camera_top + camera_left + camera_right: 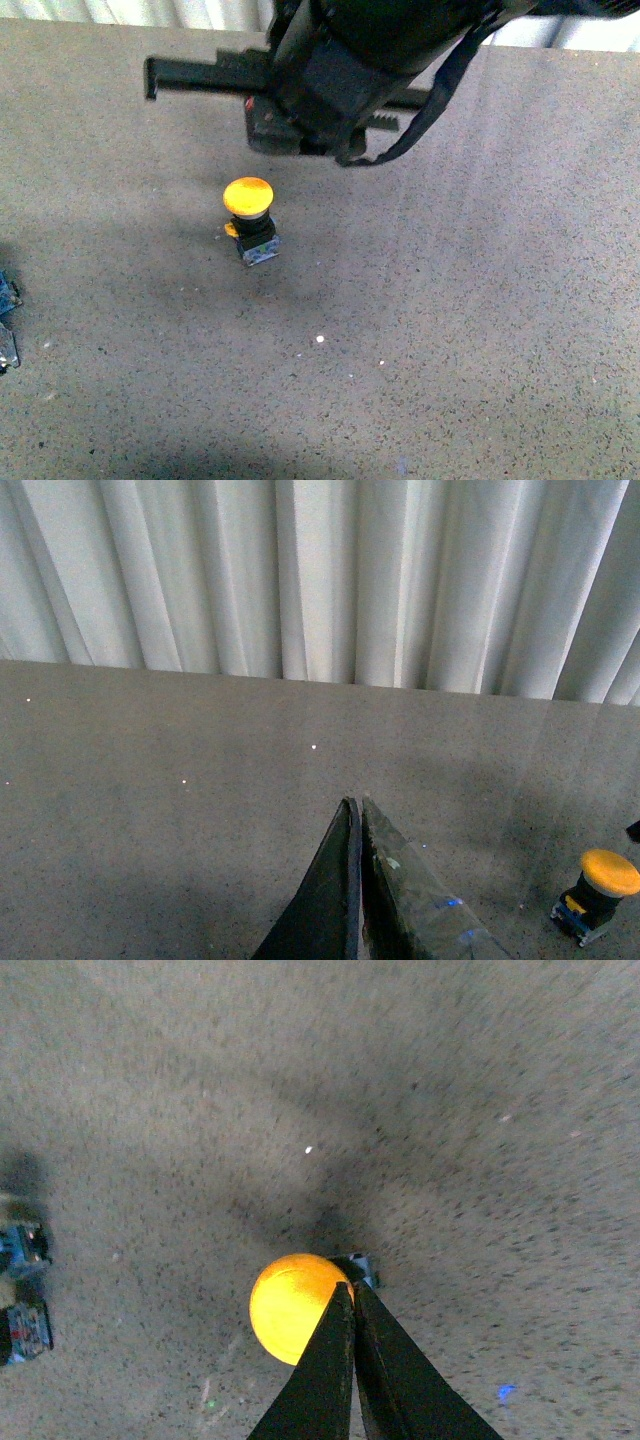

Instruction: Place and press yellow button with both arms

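At your far left, at the edge of the front view, two small blue-and-dark objects (5, 296) lie on the table (480, 330); you cannot tell what they are. Your left gripper (355, 805) shows only in its own wrist view. Its fingers are pressed together and hold nothing, above bare table with the white curtain (300, 570) beyond, and the button is well apart from it, off to one side.

Moving right, the yellow button (250, 218) stands upright and free near the middle of the table, with its domed cap (248, 196) up and its grey base block (260, 248) flat on the surface. Further right and beyond it hangs your right arm (340, 70). In its wrist view the right gripper (352, 1288) has its jaws closed and empty, with the tip lying over the cap's edge; whether it touches you cannot tell.

Placing looks done, so the press is the step in hand. Next, bring the closed tip over the cap's centre and come straight down; nothing steadies the base, so an off-centre push could tip it
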`<state>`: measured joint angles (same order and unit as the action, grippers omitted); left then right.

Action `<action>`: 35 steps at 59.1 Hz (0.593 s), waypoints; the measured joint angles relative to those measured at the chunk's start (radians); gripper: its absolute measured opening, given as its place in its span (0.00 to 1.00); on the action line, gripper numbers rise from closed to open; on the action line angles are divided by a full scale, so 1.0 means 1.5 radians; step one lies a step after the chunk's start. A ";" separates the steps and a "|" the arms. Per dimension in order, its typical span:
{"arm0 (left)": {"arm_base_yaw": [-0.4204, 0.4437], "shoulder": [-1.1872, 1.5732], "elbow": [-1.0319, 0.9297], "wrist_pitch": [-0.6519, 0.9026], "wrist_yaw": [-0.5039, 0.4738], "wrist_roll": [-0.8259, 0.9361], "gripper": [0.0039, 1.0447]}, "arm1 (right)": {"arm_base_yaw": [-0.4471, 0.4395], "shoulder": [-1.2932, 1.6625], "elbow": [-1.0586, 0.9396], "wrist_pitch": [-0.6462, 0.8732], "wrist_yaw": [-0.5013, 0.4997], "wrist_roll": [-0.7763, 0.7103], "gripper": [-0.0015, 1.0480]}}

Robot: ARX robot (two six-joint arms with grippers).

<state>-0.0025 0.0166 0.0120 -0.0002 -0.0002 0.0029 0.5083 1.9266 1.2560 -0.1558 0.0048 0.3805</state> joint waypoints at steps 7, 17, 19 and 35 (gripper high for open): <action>0.000 0.000 0.000 0.000 0.000 0.000 0.01 | -0.021 -0.075 -0.037 0.028 0.018 -0.002 0.01; 0.000 0.000 0.000 0.000 0.000 0.000 0.01 | -0.057 -0.225 -0.127 0.064 0.025 -0.021 0.28; 0.000 0.000 0.000 0.000 0.000 0.000 0.01 | -0.061 -0.246 -0.140 0.067 0.033 -0.025 0.35; 0.000 0.000 0.000 0.000 0.000 0.000 0.01 | -0.120 -0.358 -0.468 0.649 0.212 -0.225 0.01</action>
<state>-0.0025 0.0166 0.0120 -0.0002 -0.0006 0.0029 0.3283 1.3903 0.5541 0.8181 0.3229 0.0433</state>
